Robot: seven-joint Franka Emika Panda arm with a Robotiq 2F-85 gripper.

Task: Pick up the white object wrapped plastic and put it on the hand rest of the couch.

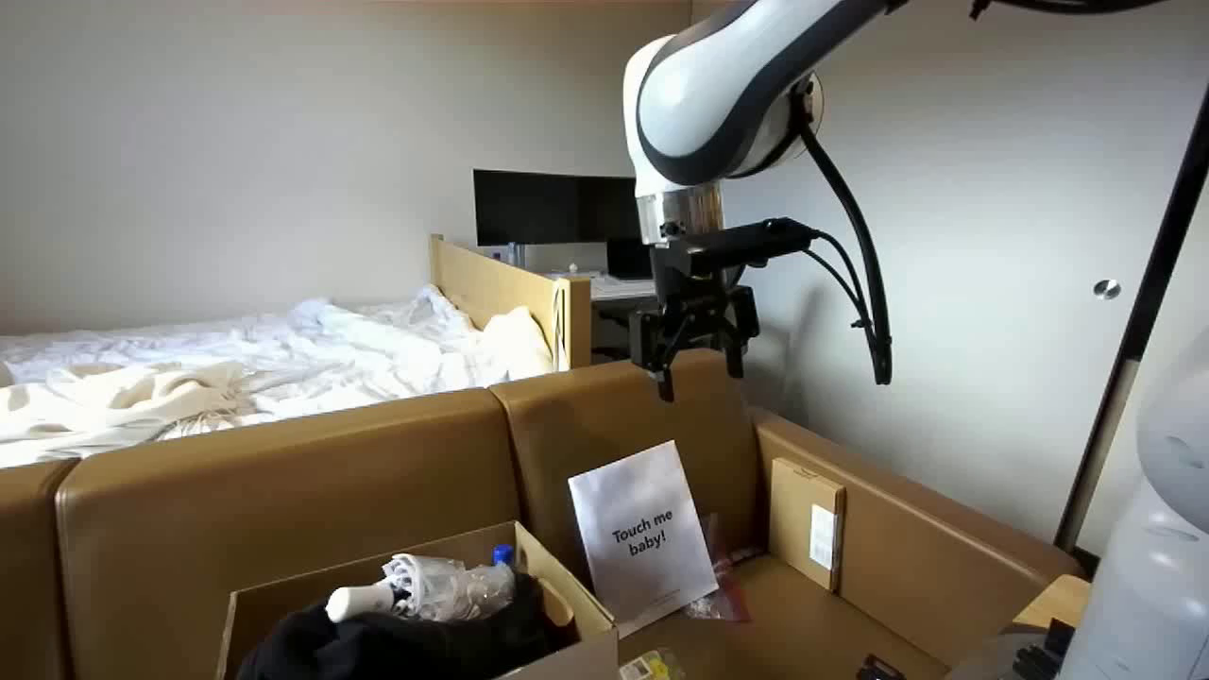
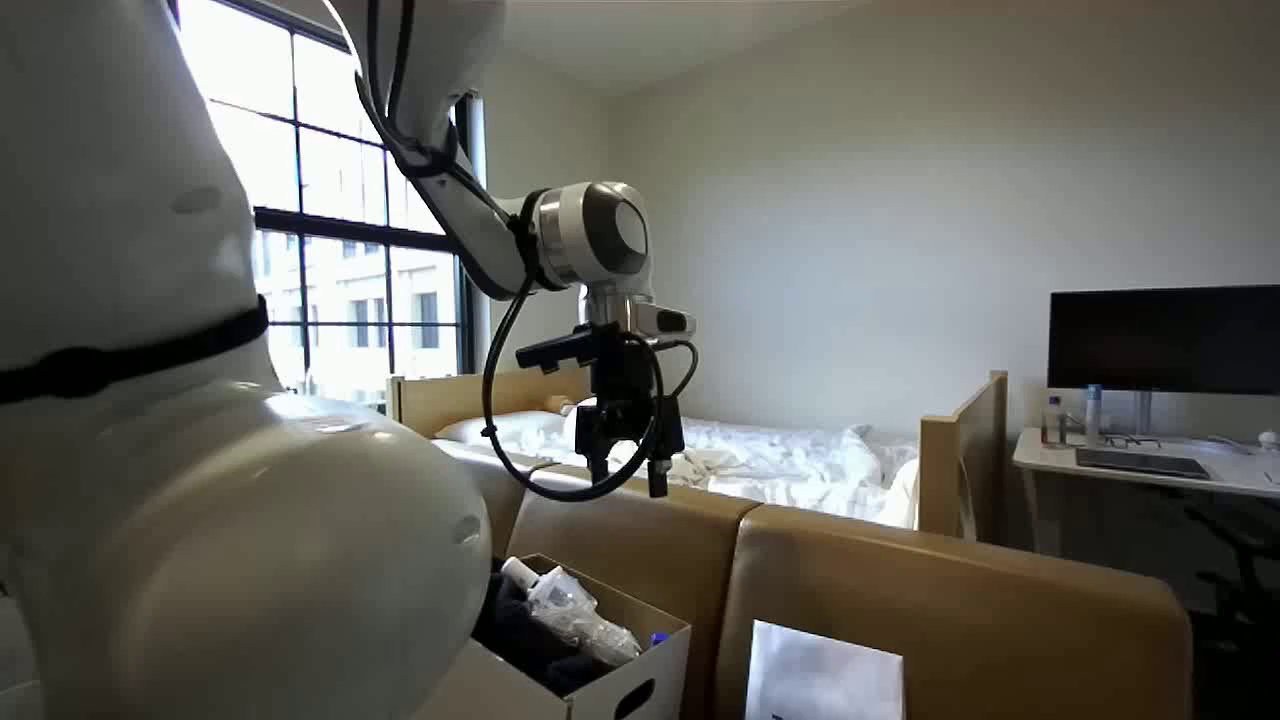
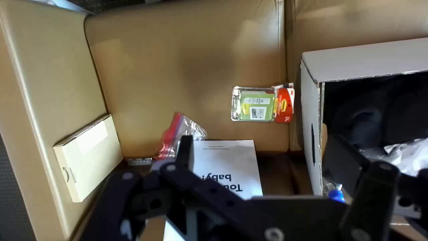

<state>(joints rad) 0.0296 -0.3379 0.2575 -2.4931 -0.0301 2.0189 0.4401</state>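
The white object wrapped in clear plastic (image 1: 439, 587) lies on dark cloth inside an open cardboard box, its white handle pointing out at one end. It also shows in an exterior view (image 2: 578, 612), and part of it shows at the right edge of the wrist view (image 3: 409, 154). The couch's hand rest (image 1: 930, 510) is at the right end of the couch, and on the left in the wrist view (image 3: 28, 100). My gripper (image 1: 701, 376) is open and empty, high above the seat, between box and hand rest. It also shows in an exterior view (image 2: 629, 478).
The cardboard box (image 1: 567, 652) stands on the couch seat. A printed white sheet (image 1: 644, 538) leans on the backrest (image 1: 283, 501). A flat carton (image 1: 803, 519) leans against the hand rest. A red-edged plastic bag (image 3: 170, 137) and a green-red package (image 3: 262, 104) lie nearby.
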